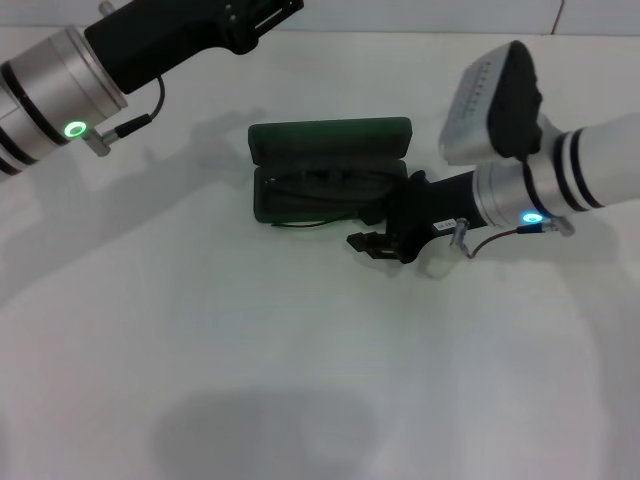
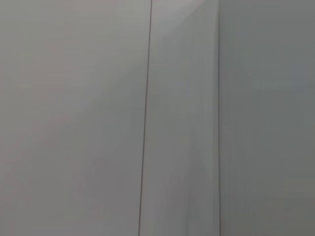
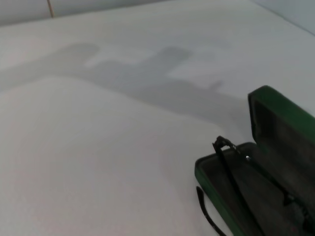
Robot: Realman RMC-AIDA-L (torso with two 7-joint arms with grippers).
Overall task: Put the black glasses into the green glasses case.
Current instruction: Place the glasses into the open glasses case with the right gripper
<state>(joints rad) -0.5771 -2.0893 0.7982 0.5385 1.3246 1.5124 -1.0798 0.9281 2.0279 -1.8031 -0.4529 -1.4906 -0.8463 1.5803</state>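
The thin black-framed glasses (image 1: 325, 185) sit mostly inside the open dark green clamshell case (image 1: 330, 140) on the white counter (image 1: 300, 350), 1 temple arm hanging over the front edge. Right claw (image 1: 372, 243) is beside the case's right end; it's part open. Left claw (image 1: 255, 25) parked far back. I'd nudge that arm inward gently.

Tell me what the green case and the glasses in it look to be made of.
The green glasses case: a rigid shell with a matte, cloth-like dark green covering and lining; no glare shows, so probably fabric or leatherette over a hard core. The black glasses: a thin, slightly glossy black frame, plastic or coated metal, which cannot be told apart here. One temple arm hangs over the case's front edge.
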